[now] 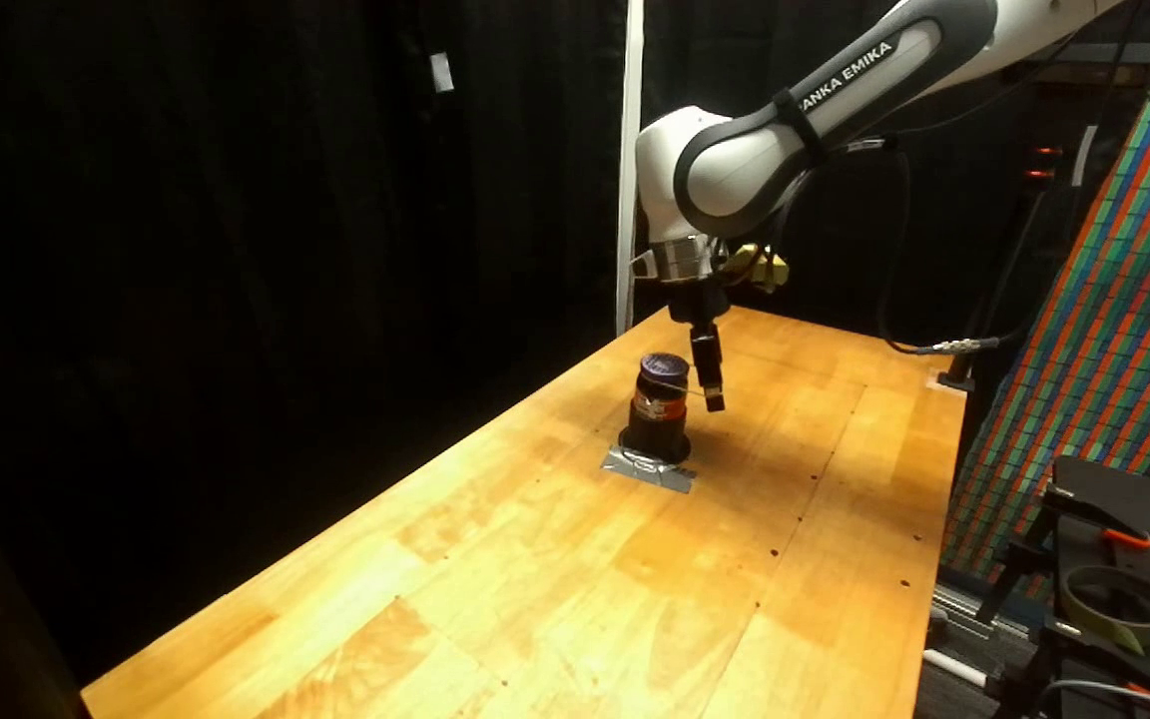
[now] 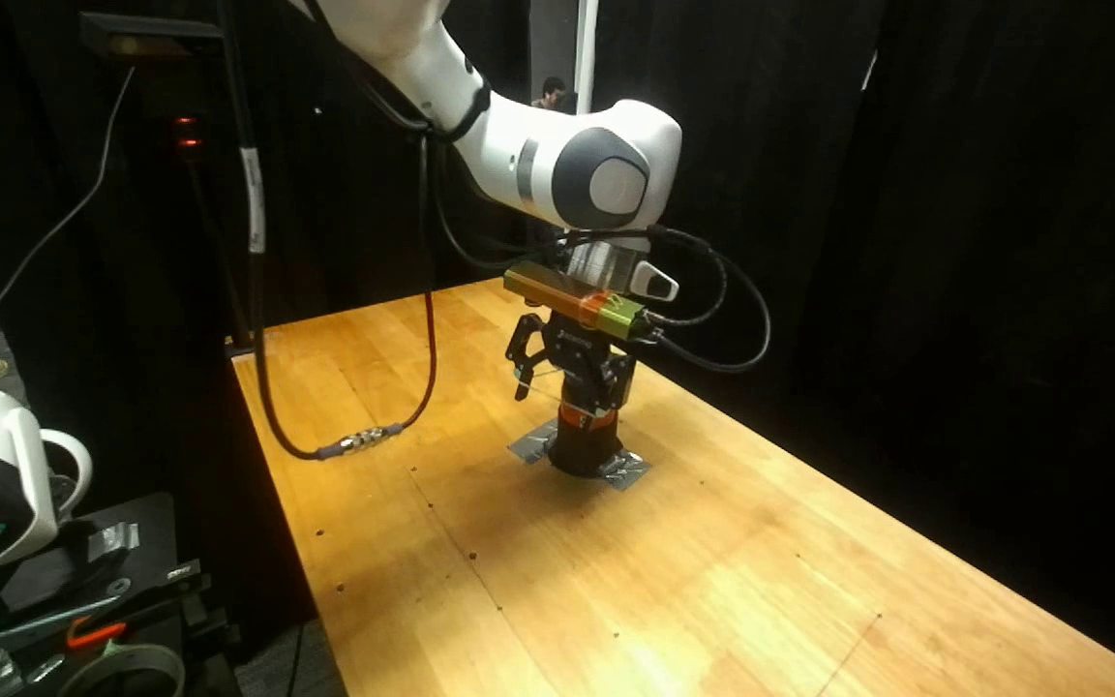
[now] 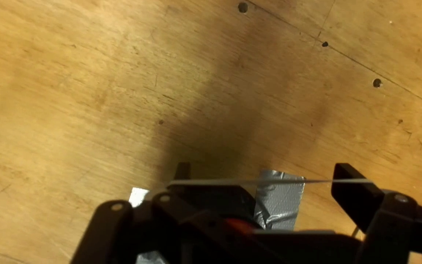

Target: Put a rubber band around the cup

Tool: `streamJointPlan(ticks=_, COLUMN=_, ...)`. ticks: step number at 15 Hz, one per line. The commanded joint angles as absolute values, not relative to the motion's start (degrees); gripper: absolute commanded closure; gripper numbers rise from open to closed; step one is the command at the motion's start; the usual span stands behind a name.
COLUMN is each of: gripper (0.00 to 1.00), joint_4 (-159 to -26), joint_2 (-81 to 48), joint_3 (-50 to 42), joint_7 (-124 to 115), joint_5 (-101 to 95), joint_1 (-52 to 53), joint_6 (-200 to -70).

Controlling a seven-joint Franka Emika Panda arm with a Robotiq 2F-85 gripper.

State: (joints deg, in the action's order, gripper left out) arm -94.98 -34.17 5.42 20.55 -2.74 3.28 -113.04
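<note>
Arm (image 1: 770, 155): "ANKA EMIKA". Cup (image 1: 657, 435) label (image 1: 659, 406) illegible. End effector (image 3: 263, 178) spreads rubber band (image 3: 233, 182).

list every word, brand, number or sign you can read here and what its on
"ANKA EMIKA": on the robot arm, in an exterior view; the start seems hidden by the black strap.
Gripper: pale lettering on its body, too small to read.
Cup: markings on its orange label, too blurred to read.
White cable sleeve: any print is too small to read.
Wrist view: no text.
</note>
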Motion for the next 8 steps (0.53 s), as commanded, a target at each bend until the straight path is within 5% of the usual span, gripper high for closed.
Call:
streamJointPlan(ticks=1, gripper=0.19, joint_4=-107.2, joint_2=-26.4, joint_3=5.3, joint_7=19.0, joint_5=-4.0, joint_1=2.8, joint_6=-121.7)
streamJointPlan(ticks=8, gripper=0.71, joint_4=-125.4, joint_2=-17.4, joint_3=5.5, joint_7=18.6, joint_5=-3.2, joint_1=1.4, joint_6=-147.8)
